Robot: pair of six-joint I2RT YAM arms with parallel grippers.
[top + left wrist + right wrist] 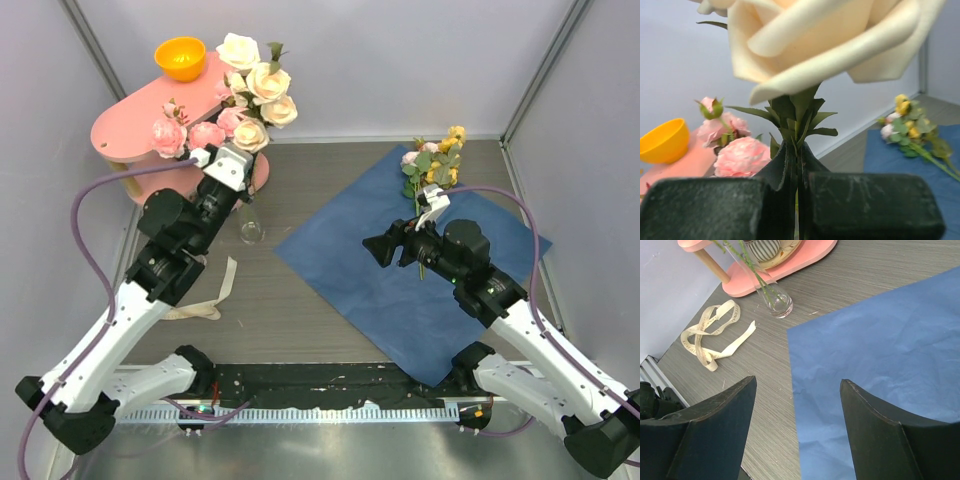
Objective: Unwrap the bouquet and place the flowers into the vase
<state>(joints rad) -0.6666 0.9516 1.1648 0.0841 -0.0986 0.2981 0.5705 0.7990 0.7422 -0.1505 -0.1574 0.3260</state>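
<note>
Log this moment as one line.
left gripper: shut on flowers, stems in vase | right gripper: open above blue paper | ribbon: loose on table

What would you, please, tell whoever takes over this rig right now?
Left claw: shut on the stems of the pink and cream roses; the stems appear to reach into the narrow clear glass vase.
Right claw: open, empty, above the flat blue paper sheet.
Done: unwrapping; the cream ribbon lies loose on the grey table.
Left: release the roses, then move the small yellow and pink sprig from the paper into the vase.
</note>
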